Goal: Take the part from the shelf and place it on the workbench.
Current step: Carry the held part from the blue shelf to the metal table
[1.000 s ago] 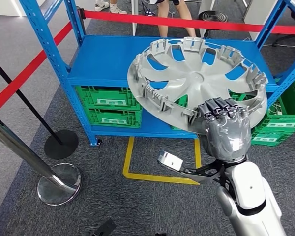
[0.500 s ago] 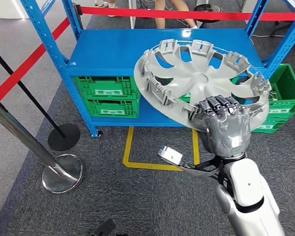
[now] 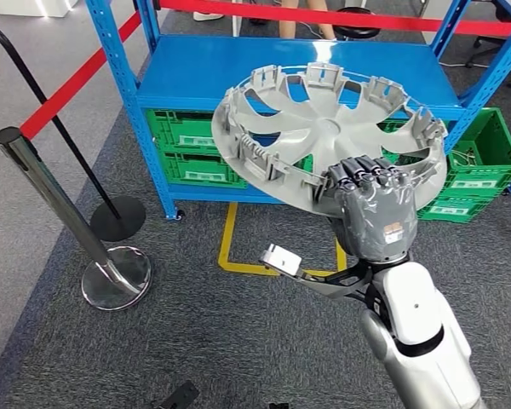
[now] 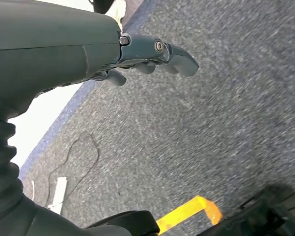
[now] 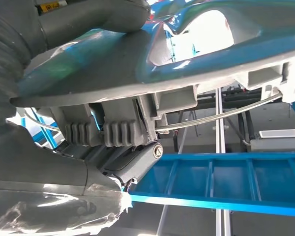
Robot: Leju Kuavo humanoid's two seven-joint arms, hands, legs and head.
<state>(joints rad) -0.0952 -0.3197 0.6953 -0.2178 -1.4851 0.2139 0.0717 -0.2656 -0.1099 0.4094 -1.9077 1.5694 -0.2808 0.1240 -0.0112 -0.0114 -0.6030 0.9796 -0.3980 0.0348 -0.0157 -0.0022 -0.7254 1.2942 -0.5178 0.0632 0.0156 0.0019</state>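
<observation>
A large silver wheel cover [image 3: 330,141] hangs tilted in the air in front of the blue shelf [image 3: 195,72], inner ribbed side up. My right hand [image 3: 371,217] grips its near rim from below, fingers curled over the edge. The right wrist view shows the cover's rim [image 5: 198,59] clamped between thumb and fingers [image 5: 138,160] of my right hand [image 5: 83,142]. My left hand [image 4: 101,46] hangs beside my body above grey carpet, its fingers [image 4: 175,54] stretched out and holding nothing.
Green crates [image 3: 188,145] sit on the lower shelf level and another [image 3: 490,153] at the right. A chrome stanchion [image 3: 60,213] with a round base stands at the left, beside a black post base [image 3: 117,217]. Red barrier tape [image 3: 73,85] runs behind. Yellow floor marking [image 3: 230,251] lies under the cover.
The whole scene has shifted as the camera moved; the stanchion and shelf now sit more to the right. My right hand still grips the cover.
</observation>
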